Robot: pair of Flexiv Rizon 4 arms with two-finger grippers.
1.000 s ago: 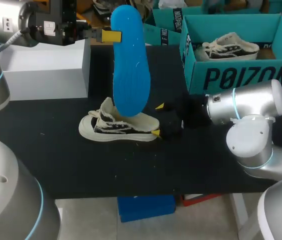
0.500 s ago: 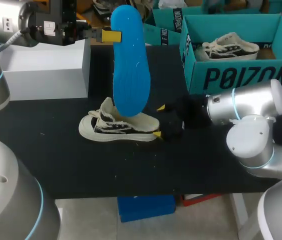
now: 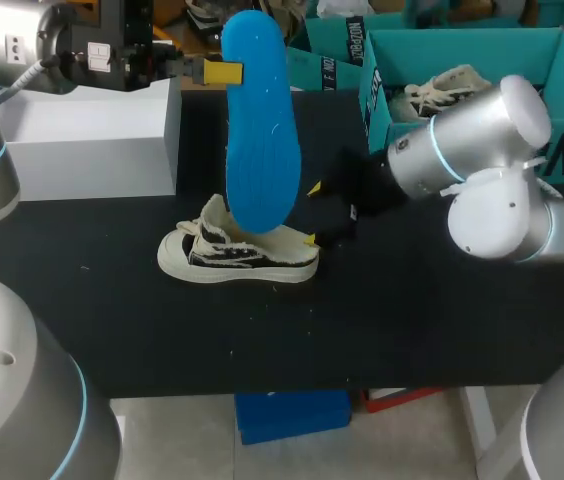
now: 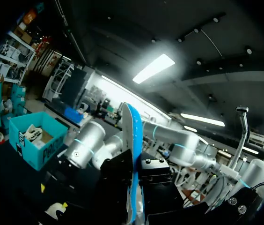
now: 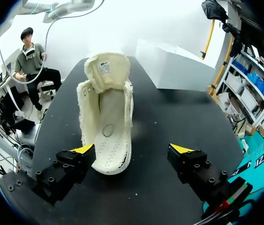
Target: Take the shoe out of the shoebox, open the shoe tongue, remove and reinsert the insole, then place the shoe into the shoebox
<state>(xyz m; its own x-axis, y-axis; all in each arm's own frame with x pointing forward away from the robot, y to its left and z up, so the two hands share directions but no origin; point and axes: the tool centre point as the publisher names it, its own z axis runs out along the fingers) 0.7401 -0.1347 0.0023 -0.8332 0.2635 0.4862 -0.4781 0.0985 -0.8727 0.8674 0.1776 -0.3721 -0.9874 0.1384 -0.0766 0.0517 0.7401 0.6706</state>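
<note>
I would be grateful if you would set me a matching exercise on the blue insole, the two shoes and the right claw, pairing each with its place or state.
Things:
1. blue insole
2. shoe with raised tongue
3. second shoe
4. right claw

Places or states:
A. inside the teal shoebox
B. open, close to the shoe on the table
C. lying on the black table
D. held upright by the left claw

Pairs: 1-D, 2-C, 3-A, 4-B.
</note>
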